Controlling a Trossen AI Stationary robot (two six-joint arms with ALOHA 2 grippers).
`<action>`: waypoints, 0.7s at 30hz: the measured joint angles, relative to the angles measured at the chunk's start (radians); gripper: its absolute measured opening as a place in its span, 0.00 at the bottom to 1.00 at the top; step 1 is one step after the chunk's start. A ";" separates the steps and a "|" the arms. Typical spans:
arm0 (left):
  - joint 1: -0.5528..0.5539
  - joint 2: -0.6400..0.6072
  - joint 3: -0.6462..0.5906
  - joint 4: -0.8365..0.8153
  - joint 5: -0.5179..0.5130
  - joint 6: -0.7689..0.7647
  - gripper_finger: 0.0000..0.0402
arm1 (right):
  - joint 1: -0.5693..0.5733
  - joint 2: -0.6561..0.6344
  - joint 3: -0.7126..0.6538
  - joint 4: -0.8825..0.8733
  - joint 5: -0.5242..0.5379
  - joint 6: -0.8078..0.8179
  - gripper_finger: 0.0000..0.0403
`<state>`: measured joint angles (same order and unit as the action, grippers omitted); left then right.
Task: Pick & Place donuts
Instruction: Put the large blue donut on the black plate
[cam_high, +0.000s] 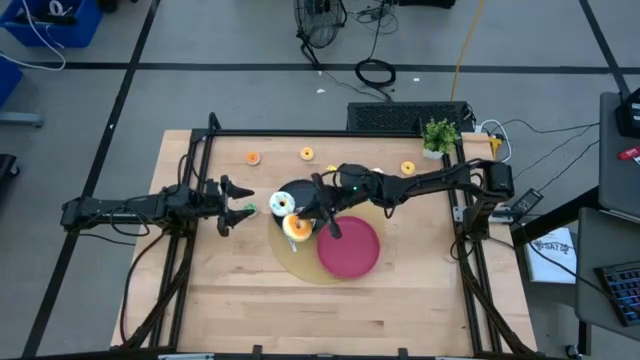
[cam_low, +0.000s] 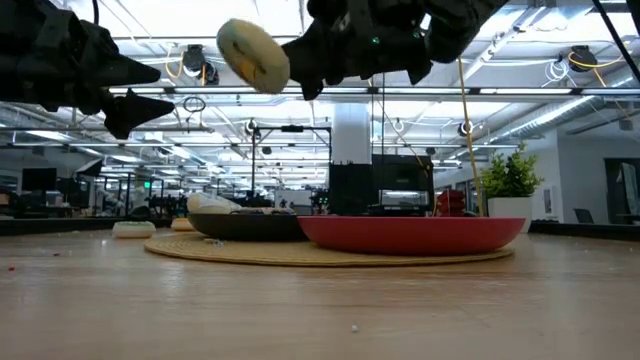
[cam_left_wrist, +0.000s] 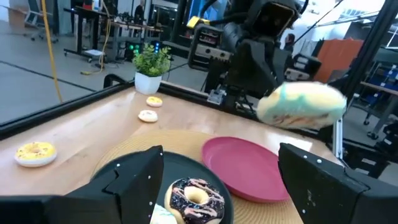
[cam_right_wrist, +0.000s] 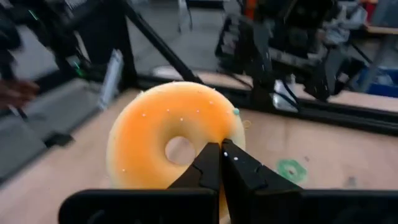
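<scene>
My right gripper (cam_right_wrist: 219, 154) is shut on an orange-topped, pale-sided donut (cam_right_wrist: 168, 146), held in the air (cam_low: 253, 55) over the plates (cam_high: 297, 227). My left gripper (cam_high: 238, 205) hovers open to the left of the black plate (cam_left_wrist: 134, 171), holding nothing (cam_left_wrist: 221, 171). A brown sprinkled donut (cam_left_wrist: 196, 198) lies on that black plate. A red plate (cam_high: 350, 250) sits beside it on a round tan mat (cam_high: 290, 262). Loose donuts lie flat on the table toward the far edge: orange (cam_high: 253, 157), yellow (cam_high: 306, 153) and another (cam_high: 407, 168). A green ring (cam_high: 248, 209) lies by the left gripper. My right gripper pinches the orange donut between its two fingers on the ring's band (cam_right_wrist: 205, 140), on the side nearest the gripper, with the fingertips (cam_right_wrist: 211, 158) reaching up to the hole's edge. The donut is lifted clear of plates and table and sits tilted (cam_low: 253, 55).
A potted plant (cam_high: 440, 134) stands at the table's far right corner. Black frame rails (cam_high: 330, 132) run along the far edge and both sides. Bare wood shows in front of the mat (cam_high: 300, 310). Cables and equipment lie on the floor beyond the table.
</scene>
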<state>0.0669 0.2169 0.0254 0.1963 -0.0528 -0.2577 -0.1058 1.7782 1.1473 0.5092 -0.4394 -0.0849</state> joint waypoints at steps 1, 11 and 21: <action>0.000 0.000 0.000 0.000 0.000 -0.003 0.77 | -0.006 0.000 -0.012 0.038 -0.026 0.027 0.00; 0.000 0.000 -0.001 0.038 -0.011 0.016 0.77 | -0.026 -0.001 -0.061 0.314 -0.266 0.260 0.00; 0.000 0.032 -0.001 0.289 0.012 0.014 0.77 | 0.001 0.000 -0.062 0.412 -0.437 0.469 0.00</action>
<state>0.0669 0.2493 0.0242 0.4853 -0.0410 -0.2439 -0.1043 1.7781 1.0855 0.9209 -0.8767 0.3837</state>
